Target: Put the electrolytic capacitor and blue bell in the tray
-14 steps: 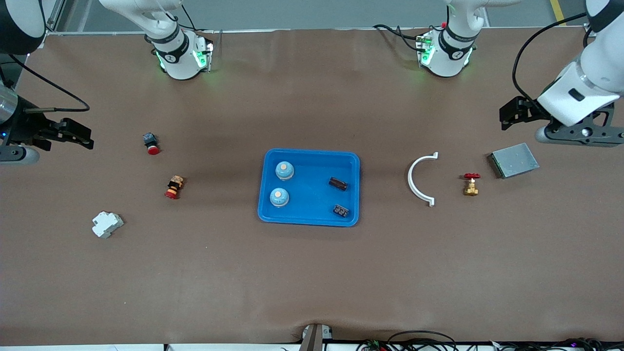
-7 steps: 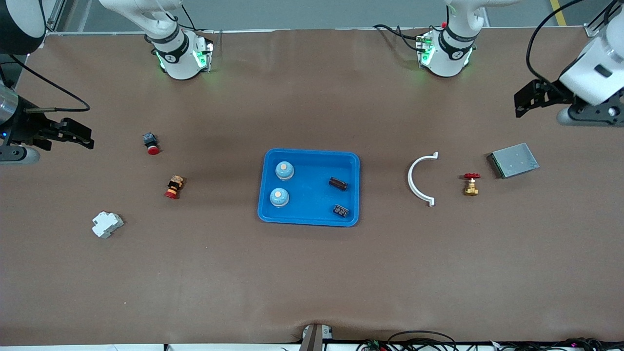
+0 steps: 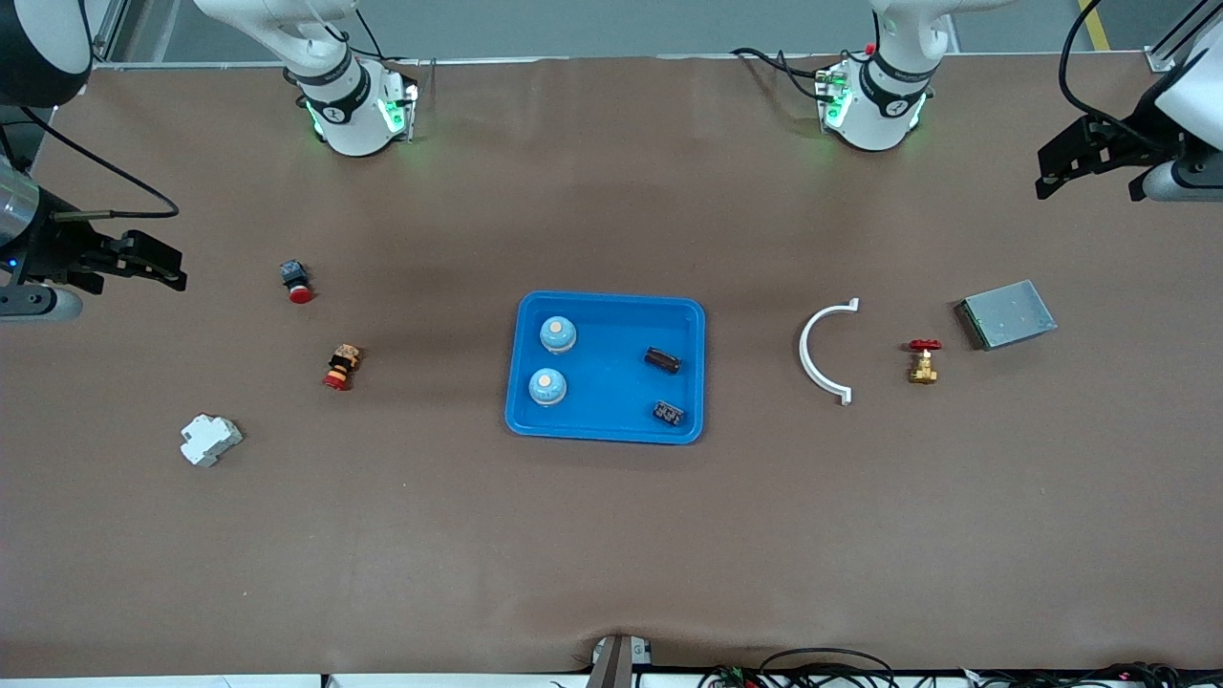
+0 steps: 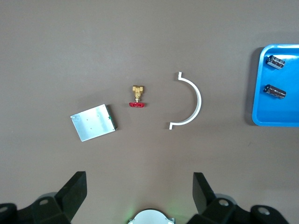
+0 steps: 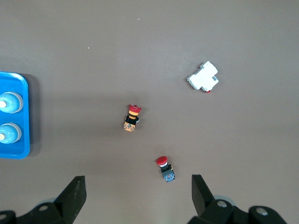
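The blue tray lies mid-table. In it are two blue bells at the right arm's end and two dark electrolytic capacitors at the left arm's end. The left wrist view shows the tray's rim and both capacitors. The right wrist view shows the tray's corner and both bells. My left gripper hangs open and empty over the table's left-arm end. At the other end, my right gripper is also open and empty.
Toward the left arm's end lie a white curved clip, a brass valve with a red handle and a grey metal plate. Toward the right arm's end lie two red push buttons and a white breaker.
My left gripper has drawn back from over the metal plate toward the robots' edge of the table. The right arm has barely moved. Nothing in the tray has shifted.
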`<action>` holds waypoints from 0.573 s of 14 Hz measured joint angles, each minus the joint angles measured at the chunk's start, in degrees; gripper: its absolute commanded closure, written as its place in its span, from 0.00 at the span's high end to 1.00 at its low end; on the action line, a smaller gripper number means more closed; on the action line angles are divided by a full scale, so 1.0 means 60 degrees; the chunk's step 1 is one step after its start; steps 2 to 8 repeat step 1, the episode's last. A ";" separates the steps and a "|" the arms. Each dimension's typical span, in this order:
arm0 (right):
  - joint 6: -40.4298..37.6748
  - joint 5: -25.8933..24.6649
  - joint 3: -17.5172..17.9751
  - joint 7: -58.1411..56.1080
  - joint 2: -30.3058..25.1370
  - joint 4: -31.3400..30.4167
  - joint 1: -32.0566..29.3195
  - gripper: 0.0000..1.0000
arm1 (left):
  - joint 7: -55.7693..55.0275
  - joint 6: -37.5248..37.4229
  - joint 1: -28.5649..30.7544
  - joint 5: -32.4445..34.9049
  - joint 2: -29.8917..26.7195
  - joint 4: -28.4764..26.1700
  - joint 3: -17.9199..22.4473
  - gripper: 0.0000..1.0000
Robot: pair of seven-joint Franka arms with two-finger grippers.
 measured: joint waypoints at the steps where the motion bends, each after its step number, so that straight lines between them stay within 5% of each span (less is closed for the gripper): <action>1: -0.0019 0.0000 0.0015 0.0000 0.0000 0.0000 0.0013 1.00 | 0.0000 0.0000 0.0000 0.0000 -0.0045 -0.0031 -0.0008 1.00; 8: -0.0019 0.0000 0.0015 0.0000 0.0000 0.0000 0.0013 1.00 | 0.0000 0.0000 0.0000 0.0000 -0.0045 -0.0031 -0.0008 1.00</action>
